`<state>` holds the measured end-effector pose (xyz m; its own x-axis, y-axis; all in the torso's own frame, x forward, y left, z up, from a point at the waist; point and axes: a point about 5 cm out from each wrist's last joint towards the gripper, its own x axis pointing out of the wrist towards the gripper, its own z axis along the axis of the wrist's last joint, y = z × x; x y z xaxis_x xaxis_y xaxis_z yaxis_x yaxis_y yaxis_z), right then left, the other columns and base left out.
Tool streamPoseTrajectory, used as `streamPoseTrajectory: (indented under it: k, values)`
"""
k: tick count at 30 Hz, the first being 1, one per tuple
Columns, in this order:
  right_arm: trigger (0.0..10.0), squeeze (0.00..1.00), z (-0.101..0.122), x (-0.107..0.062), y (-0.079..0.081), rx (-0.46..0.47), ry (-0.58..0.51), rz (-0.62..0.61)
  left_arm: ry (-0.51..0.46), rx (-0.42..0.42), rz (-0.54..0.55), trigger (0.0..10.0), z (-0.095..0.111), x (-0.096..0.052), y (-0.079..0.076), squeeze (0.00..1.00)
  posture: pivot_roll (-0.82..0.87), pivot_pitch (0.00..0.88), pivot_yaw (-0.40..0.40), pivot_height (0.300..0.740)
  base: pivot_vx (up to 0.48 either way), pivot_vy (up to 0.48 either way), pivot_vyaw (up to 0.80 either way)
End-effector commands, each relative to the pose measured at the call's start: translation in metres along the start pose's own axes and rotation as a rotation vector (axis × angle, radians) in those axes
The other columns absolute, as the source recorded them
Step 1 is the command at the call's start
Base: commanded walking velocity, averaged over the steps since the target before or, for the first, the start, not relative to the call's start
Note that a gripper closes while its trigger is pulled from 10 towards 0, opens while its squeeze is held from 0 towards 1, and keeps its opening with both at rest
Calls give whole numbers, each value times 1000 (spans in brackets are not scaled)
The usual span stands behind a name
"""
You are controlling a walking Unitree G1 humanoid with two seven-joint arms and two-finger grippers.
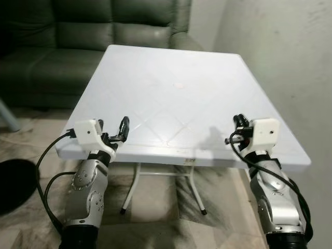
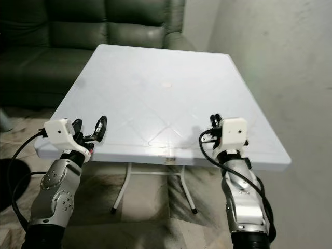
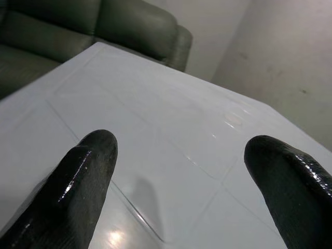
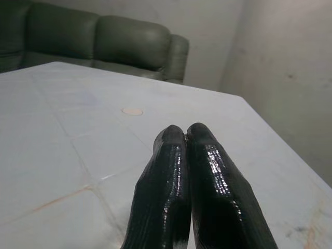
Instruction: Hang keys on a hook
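Note:
A white square plastic table (image 1: 171, 98) stands before me, its top bare except for a small pinkish round mark (image 1: 178, 85) near the middle. My left gripper (image 1: 113, 127) hovers over the table's near left corner, open, its two black fingers (image 3: 88, 171) spread wide with nothing between them. Over the near right edge, my right gripper (image 1: 238, 121) is shut, its fingertips (image 4: 174, 136) pressed together and holding nothing. Both point across the tabletop toward the far side.
A dark green sofa (image 1: 78, 31) stands behind the table, close to its far edge. A pale wall (image 1: 290, 62) runs along the right side. Folding metal legs (image 1: 136, 187) show under the table. A dark round patch (image 1: 13, 184) lies on the floor at left.

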<state>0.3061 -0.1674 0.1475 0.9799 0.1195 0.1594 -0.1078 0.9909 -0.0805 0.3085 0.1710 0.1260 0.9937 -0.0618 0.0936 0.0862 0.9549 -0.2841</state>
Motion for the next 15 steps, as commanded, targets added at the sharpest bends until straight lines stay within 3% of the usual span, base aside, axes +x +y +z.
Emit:
streamPoseTrajectory:
  k: [1,15]
  values:
    - [10000,0,1,0,-8,-17,2,-26,5,-17,-10,10000,-1,2,-6,0,43,34,-68,732,0,0,-775]
    - [10000,0,2,0,-6,-20,7,-16,16,-38,14,10000,-2,2,-6,0,43,48,-76,732,0,0,-775]
